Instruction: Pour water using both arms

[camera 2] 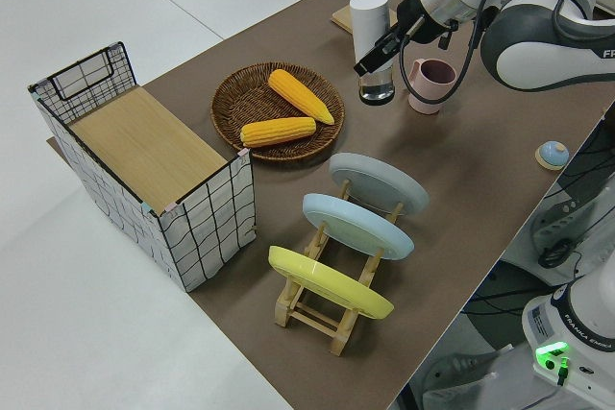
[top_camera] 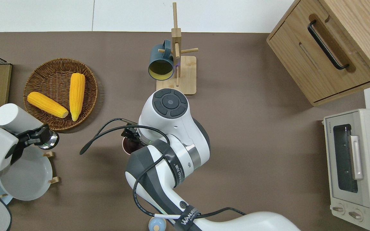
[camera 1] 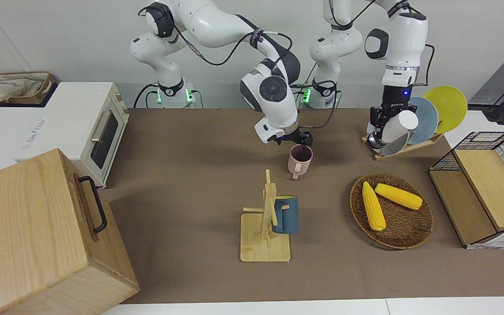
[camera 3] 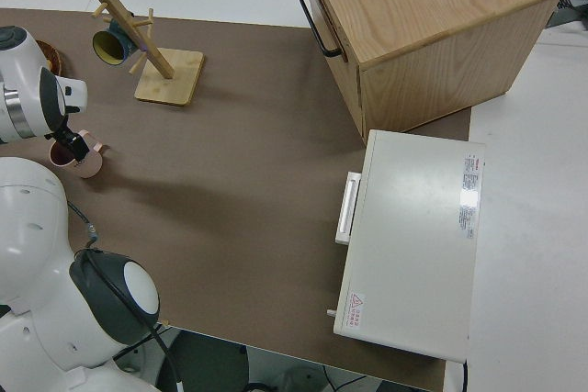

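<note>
The left tool [camera 1: 382, 124] grips a tilted white bottle [camera 1: 400, 126] near the plate rack [camera 1: 403, 151], while the right tool [camera 1: 301, 141] is open just above the pink mug mid-desk [camera 1: 190, 175].

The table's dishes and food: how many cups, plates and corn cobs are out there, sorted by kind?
Mugs: 2, a pink mug and a dark blue mug hung on the wooden mug tree.
Plates: 3, yellow plate, light blue plate, grey-blue plate.
Corn cobs: 2, cob and cob.
Total: 7.
</note>
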Controlling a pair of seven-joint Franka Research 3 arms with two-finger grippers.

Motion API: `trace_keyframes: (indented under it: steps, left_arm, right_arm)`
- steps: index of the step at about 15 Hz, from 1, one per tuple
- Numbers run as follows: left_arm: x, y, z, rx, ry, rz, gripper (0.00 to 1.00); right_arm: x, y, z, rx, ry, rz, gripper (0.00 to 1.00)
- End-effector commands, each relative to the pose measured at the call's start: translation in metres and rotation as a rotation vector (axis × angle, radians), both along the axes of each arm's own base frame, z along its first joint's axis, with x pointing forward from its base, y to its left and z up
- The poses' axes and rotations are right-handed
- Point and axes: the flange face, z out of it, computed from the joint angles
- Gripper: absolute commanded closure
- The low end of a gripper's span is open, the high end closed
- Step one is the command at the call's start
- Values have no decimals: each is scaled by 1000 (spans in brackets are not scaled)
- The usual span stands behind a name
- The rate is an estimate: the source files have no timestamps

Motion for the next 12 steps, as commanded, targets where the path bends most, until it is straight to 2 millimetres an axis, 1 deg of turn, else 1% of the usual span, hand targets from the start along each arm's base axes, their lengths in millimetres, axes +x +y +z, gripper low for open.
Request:
trace_keyframes:
  steps: [1, 2, 3, 5, 7, 10, 12]
  left_arm:
    - [-15, -21, 4, -2, -19, -33, 1000]
    - [-16, -30, 0, -8, -11, -48, 1000]
    - [-19, -39, -7, -19, 3, -49, 1000]
    - [-24, -64, -11, -40, 11, -63, 1000]
    - [-30, -83, -8, -63, 5, -54, 1000]
    - [-45, -105, -11, -74, 11, -68, 1000]
    - [-57, -117, -17, -75, 20, -84, 1000]
  right_arm:
    - [-1, -36, 55, -39, -11, -2, 7]
    - [1, -52, 77, -32, -23, -7, 7]
    - [5, -72, 98, -24, -33, -7, 7]
    - [9, -108, 127, -18, -51, 24, 7]
    - [9, -135, 143, -62, -61, 64, 7]
    - [6, -170, 166, -166, -118, 145, 7]
    - [10, -206, 179, -185, -128, 204, 7]
